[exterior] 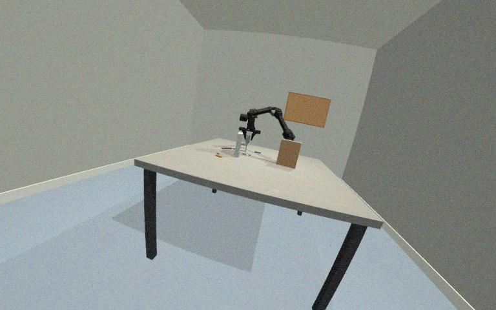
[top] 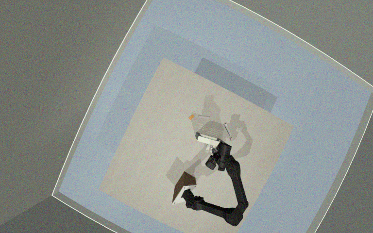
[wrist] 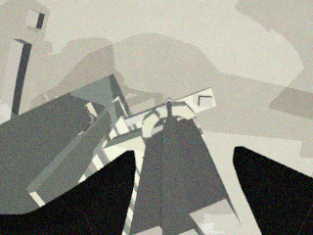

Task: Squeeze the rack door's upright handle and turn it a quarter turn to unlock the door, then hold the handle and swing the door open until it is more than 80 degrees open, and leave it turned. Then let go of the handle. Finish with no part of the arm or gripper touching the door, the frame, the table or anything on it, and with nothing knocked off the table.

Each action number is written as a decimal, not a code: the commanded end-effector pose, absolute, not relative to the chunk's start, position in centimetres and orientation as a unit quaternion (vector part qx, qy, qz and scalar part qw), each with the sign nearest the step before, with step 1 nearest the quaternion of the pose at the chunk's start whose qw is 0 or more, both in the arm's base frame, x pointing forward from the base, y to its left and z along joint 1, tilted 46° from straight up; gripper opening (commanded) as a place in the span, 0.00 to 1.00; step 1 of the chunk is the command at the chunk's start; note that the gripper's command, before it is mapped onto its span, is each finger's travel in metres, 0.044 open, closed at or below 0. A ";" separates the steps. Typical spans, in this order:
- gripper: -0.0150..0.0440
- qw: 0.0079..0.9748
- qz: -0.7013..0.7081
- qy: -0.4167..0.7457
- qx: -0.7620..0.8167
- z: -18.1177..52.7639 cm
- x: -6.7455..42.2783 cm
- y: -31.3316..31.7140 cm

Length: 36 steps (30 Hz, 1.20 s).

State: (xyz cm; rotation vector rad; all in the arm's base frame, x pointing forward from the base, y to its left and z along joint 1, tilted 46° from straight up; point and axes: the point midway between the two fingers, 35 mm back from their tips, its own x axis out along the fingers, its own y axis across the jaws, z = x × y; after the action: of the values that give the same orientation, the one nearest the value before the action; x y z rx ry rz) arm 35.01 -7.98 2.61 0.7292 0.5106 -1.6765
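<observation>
Top view: small orange block on the table, 10 o'clock off the white-and-grey rack; steer clear. Upright dark-grey handle at the rack's 5 o'clock. Your hand's spread around it, unpinched. If releasing, back straight off along the handle; don't twist or nudge the door.
</observation>
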 end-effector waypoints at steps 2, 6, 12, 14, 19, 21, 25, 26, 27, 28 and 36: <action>0.73 0.607 -0.697 0.268 0.272 2.5 35.3 -8.0; 0.73 0.631 -0.667 0.336 0.211 2.5 35.3 -8.0; 0.73 0.655 -0.610 0.431 0.115 2.5 35.4 -8.0; 0.73 0.660 -0.588 0.460 0.083 2.5 35.4 -8.0; 0.73 0.665 -0.526 0.530 0.001 2.5 35.4 -8.0; 0.73 0.664 -0.499 0.555 -0.032 2.5 35.4 -8.0; 0.73 0.658 -0.442 0.602 -0.098 2.5 35.4 -8.0; 0.73 0.655 -0.427 0.612 -0.114 2.5 35.4 -8.0; 0.73 0.652 -0.412 0.623 -0.130 2.5 35.4 -8.0; 0.73 0.649 -0.396 0.633 -0.146 2.5 35.4 -8.0; 0.73 0.607 -0.264 0.698 -0.271 2.5 35.4 -8.0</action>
State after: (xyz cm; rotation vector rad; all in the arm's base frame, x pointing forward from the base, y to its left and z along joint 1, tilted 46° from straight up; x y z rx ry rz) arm 35.31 -8.08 2.54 -0.5363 1.5610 -0.7114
